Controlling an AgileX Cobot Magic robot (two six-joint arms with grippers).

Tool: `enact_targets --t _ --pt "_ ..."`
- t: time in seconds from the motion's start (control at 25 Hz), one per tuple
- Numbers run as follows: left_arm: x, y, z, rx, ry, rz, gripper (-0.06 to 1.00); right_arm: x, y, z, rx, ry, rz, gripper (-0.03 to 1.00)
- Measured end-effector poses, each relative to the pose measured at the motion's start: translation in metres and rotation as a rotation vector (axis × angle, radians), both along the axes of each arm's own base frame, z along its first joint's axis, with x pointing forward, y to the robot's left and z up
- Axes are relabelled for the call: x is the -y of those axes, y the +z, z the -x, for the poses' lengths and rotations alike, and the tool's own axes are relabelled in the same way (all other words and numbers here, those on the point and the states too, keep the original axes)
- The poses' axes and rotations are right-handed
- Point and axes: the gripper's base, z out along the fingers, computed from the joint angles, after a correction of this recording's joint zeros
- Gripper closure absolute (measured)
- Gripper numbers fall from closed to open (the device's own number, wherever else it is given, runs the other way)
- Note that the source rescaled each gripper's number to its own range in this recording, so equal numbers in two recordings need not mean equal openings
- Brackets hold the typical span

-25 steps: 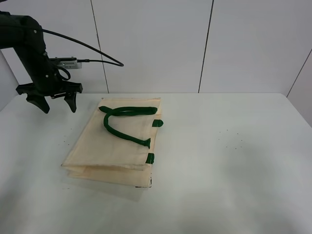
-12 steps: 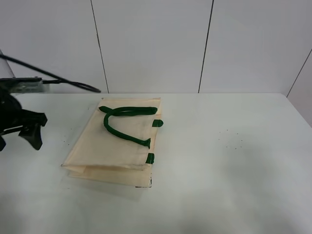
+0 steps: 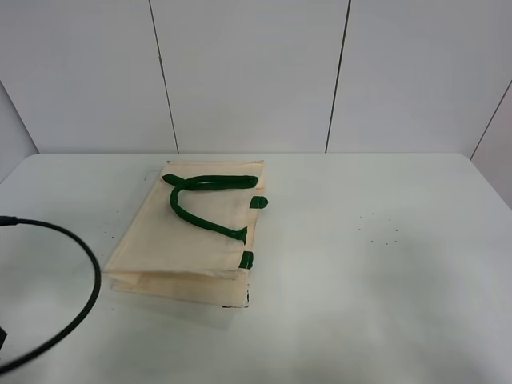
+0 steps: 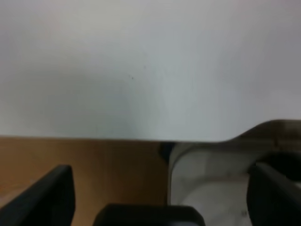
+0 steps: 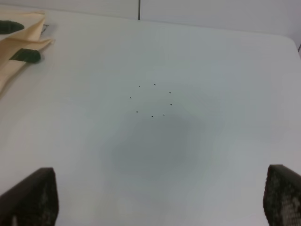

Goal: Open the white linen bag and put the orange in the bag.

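Observation:
The white linen bag [image 3: 188,236] lies flat and closed on the white table [image 3: 376,280], left of centre, with its dark green handles [image 3: 200,204] lying on top. One corner of the bag, with a green tab, shows in the right wrist view [image 5: 19,42]. The orange is out of view in every frame. My left gripper [image 4: 160,197] is open and empty, hanging over the table's edge away from the bag. My right gripper [image 5: 157,193] is open and empty above bare table, to the right of the bag. Neither gripper shows in the exterior high view.
A black cable [image 3: 80,280] loops over the table's front left corner. The left wrist view shows the table's edge [image 4: 117,137], with brown floor [image 4: 94,165] and a white frame part [image 4: 207,174] below it. A ring of small dark dots [image 5: 153,100] marks the table.
The left arm has swung from beside the bag's far left corner, toward the table's front edge, out of the exterior high view. Only its cable remains there. The bag has not moved.

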Motion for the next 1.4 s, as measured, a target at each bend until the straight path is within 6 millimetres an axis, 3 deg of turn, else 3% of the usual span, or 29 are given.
enact_targets --t 0.36,0.6,1.4 --pt "-0.001 0.021 0.065 0.449 -0.082 0.035 0.03 0.000 0.000 0.000 0.000 0.002 -0.003 -0.03" --pt "-0.002 0.022 0.091 0.625 -0.091 0.048 0.04 0.000 0.000 0.000 0.000 0.002 -0.003 -0.03" --pt "-0.003 0.021 0.098 0.670 -0.077 0.033 0.04 -0.001 0.000 0.000 0.000 0.004 -0.006 -0.03"
